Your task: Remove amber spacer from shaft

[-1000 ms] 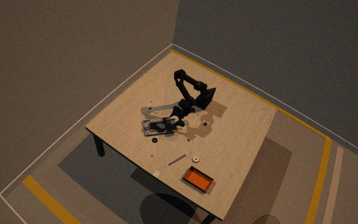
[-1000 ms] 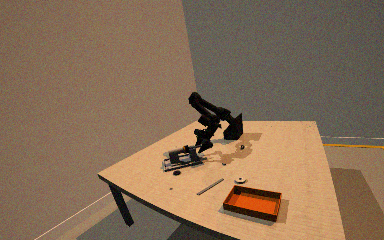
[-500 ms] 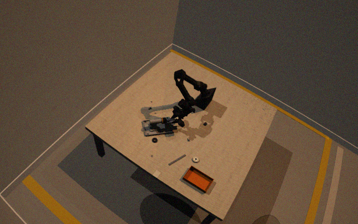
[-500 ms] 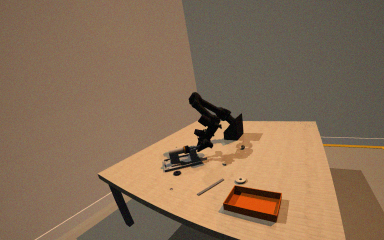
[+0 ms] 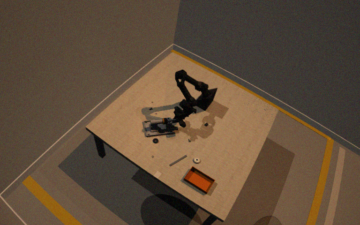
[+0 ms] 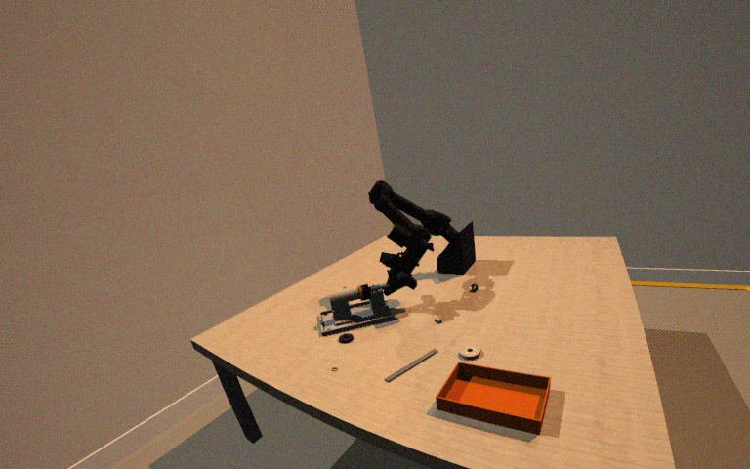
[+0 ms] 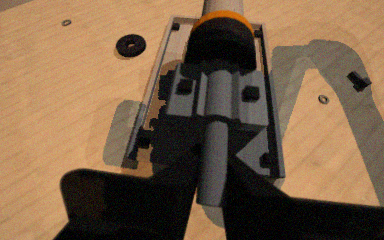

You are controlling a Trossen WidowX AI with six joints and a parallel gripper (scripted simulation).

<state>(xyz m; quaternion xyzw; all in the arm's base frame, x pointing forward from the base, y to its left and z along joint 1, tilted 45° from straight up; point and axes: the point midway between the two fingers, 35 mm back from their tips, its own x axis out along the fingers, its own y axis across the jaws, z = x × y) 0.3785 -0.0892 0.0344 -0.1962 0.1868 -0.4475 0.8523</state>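
Note:
The grey shaft (image 7: 218, 134) runs out of the bracket (image 7: 219, 95) toward the arm. My gripper (image 7: 209, 151) (image 6: 386, 288) is shut on the shaft near its free end, with one black finger on each side. The amber spacer (image 7: 223, 14) (image 6: 360, 291) (image 5: 163, 121) is a thin ring against the pale cylindrical housing (image 6: 344, 295) (image 5: 156, 122). Dark ring-like parts (image 7: 220, 42) fill the space between the amber spacer and the bracket. Single spacers among them cannot be told apart. The fingertips are small and dark in the top and exterior views.
The fixture's base frame (image 6: 354, 329) rests on the table. A black ring (image 7: 131, 45) (image 5: 155, 140) (image 6: 345, 337) lies beside it. A grey bar (image 5: 178, 161) (image 6: 410, 365), a white disc (image 5: 196, 160) (image 6: 470, 353) and an orange tray (image 5: 198, 181) (image 6: 497, 397) lie farther off.

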